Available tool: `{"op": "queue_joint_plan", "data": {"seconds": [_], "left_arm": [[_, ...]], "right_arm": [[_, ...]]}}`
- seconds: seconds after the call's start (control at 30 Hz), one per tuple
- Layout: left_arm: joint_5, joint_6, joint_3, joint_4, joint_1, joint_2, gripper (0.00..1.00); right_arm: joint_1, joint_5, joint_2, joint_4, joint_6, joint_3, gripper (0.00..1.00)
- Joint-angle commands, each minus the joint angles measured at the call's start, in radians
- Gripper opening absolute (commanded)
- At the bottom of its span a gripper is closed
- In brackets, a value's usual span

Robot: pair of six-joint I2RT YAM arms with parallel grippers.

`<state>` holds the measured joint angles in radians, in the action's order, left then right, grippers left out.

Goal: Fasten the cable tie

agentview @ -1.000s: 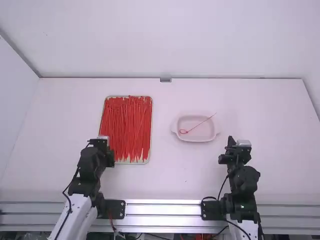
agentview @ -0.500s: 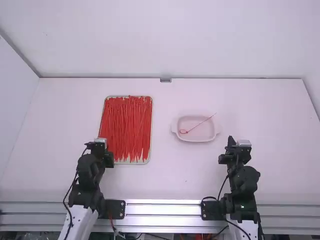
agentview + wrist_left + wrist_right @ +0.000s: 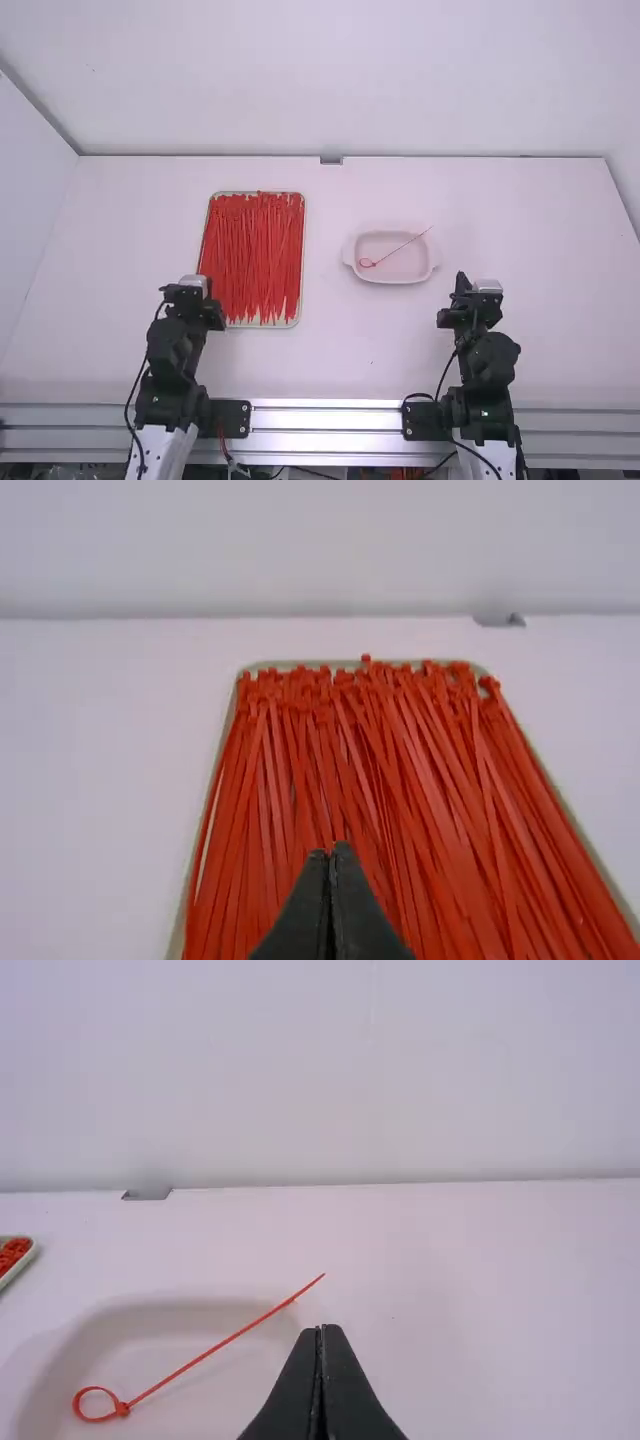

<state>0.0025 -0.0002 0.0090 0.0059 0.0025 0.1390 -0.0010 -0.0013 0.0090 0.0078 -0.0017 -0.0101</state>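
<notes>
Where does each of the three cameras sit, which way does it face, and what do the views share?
High view: above and behind the arms' bases, facing forward and down; left arm and right arm show.
Left wrist view: on the left arm, facing the tray of red ties; shut left claw shows.
Right wrist view: on the right arm, facing the white dish with a looped tie; shut right claw shows.
Shared: all show the grey fitting at the table's far edge.

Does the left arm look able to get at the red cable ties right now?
Probably yes. The left gripper sits by the near edge of the cable ties with nothing between them, though it is shut and would need opening.
</notes>
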Motion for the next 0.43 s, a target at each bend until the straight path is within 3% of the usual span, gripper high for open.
{"op": "queue_joint_plan", "data": {"seconds": [0.0, 0.4], "left_arm": [[-0.002, 0.000, -0.009, -0.006, -0.002, -0.034, 0.00], [-0.002, 0.000, -0.009, -0.006, -0.002, -0.139, 0.00]], "right_arm": [[0.001, 0.001, -0.009, -0.008, 0.002, 0.010, 0.00], [0.001, 0.001, -0.009, -0.008, 0.002, 0.010, 0.00]]}}
